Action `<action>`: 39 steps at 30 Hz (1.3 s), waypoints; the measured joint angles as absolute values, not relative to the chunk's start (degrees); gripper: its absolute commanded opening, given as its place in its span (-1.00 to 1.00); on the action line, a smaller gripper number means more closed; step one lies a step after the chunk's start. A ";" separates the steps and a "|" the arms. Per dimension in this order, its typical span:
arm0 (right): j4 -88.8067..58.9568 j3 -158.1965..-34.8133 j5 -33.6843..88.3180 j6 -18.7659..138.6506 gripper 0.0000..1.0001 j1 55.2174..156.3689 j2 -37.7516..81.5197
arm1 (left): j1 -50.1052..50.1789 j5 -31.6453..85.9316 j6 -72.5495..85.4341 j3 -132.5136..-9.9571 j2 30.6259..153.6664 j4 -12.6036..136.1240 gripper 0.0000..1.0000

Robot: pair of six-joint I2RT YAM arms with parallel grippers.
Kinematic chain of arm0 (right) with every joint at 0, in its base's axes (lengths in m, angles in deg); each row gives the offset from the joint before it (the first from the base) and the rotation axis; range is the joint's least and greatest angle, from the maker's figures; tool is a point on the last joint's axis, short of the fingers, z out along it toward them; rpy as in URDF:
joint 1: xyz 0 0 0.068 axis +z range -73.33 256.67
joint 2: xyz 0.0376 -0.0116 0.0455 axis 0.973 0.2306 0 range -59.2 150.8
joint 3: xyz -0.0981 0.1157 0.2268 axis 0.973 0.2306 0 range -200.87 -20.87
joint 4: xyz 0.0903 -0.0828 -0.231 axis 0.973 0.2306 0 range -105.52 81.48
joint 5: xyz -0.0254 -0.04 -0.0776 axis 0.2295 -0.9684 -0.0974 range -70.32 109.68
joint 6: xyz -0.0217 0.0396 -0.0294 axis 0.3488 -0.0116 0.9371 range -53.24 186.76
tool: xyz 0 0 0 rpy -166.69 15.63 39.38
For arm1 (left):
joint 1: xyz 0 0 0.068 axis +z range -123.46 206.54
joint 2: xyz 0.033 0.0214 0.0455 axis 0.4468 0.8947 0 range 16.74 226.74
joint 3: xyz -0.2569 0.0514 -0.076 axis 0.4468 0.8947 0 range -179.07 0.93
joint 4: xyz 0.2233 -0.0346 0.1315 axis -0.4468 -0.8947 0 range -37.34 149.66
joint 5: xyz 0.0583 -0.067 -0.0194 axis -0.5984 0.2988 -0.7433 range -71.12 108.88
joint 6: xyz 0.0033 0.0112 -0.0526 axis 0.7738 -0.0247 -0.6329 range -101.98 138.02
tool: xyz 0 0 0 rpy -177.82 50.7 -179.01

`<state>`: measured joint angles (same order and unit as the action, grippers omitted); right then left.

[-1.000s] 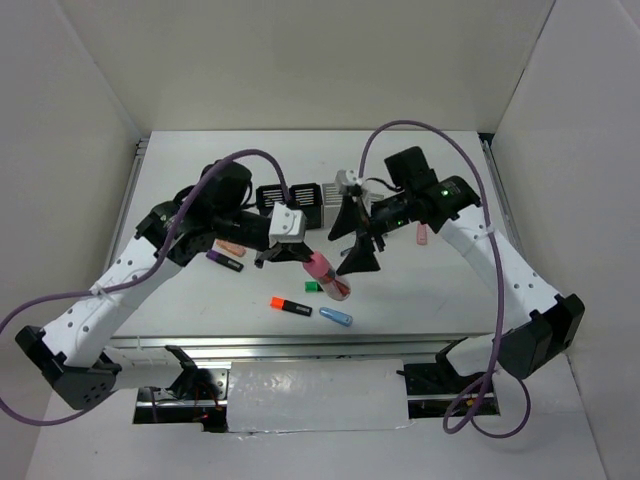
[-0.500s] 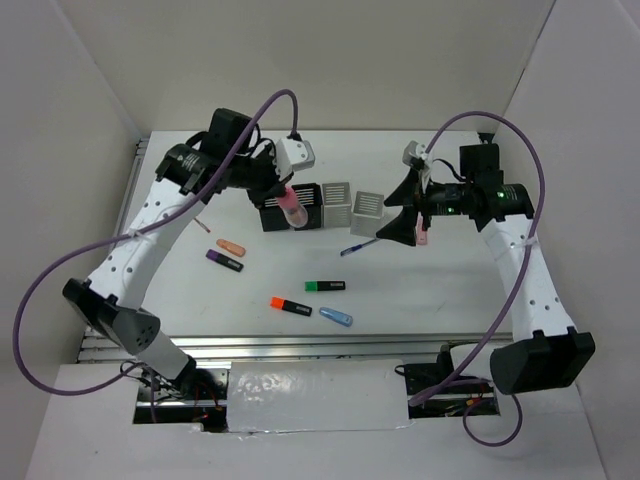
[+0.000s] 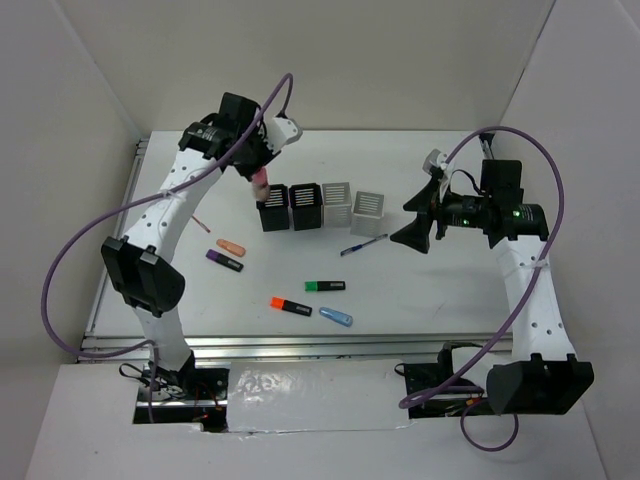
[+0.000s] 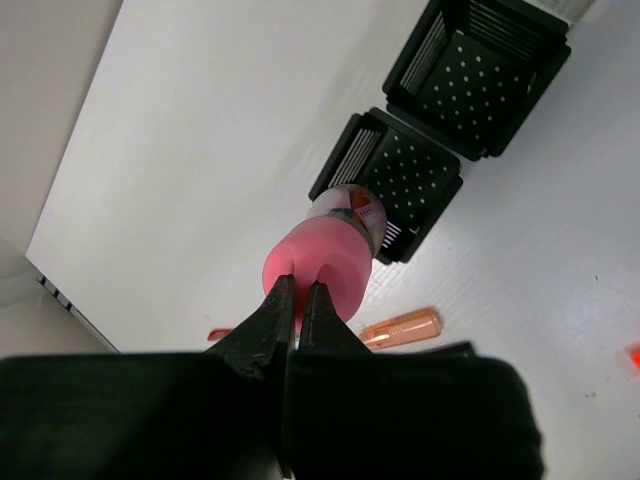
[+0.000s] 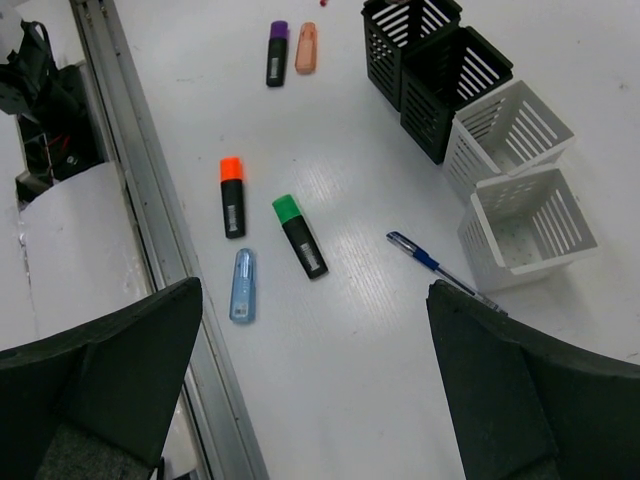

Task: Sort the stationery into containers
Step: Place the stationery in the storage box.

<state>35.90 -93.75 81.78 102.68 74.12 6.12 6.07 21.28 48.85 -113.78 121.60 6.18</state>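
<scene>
**Right gripper.** My right gripper [image 3: 413, 218] is spread wide and holds nothing. It hangs toward the right edge of the counter, well apart from every item.

**Loose stationery.**
- The light blue marker [image 3: 336, 317] and the orange highlighter [image 3: 291, 306] lie closest to the near edge.
- The green highlighter [image 3: 325, 286] lies just beyond them.
- Farther in, toward the left edge, the purple marker [image 3: 225, 260] and the peach marker [image 3: 231, 245] lie side by side.
- The blue pen [image 3: 363, 244] lies just beside the second grey cup [image 3: 368, 208].

**Cups.** Four cups stand in a row across the middle of the counter. From left to right they are the first black cup [image 3: 272, 208], the second black cup [image 3: 305, 205], the first grey cup [image 3: 337, 203] and the second grey cup.

**Left gripper.** My left gripper [image 4: 297, 290] is clamped on the upper end of the pink marker [image 4: 325, 250]. The marker hangs at the far-left corner of the first black cup. In the wrist view its lower end overlaps that cup's rim. I cannot tell whether the tip is inside.

**Change from half a second ago.** My left gripper has carried the pink marker from above the two black cups to the first cup's far-left corner. My right gripper remains spread in nearly the same place. The cups and the loose items have not shifted.
</scene>
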 measured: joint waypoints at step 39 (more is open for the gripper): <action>35.99 -90.69 82.02 104.58 0.99 71.50 6.58 | 5.54 25.03 47.78 -113.94 130.25 7.63 -0.62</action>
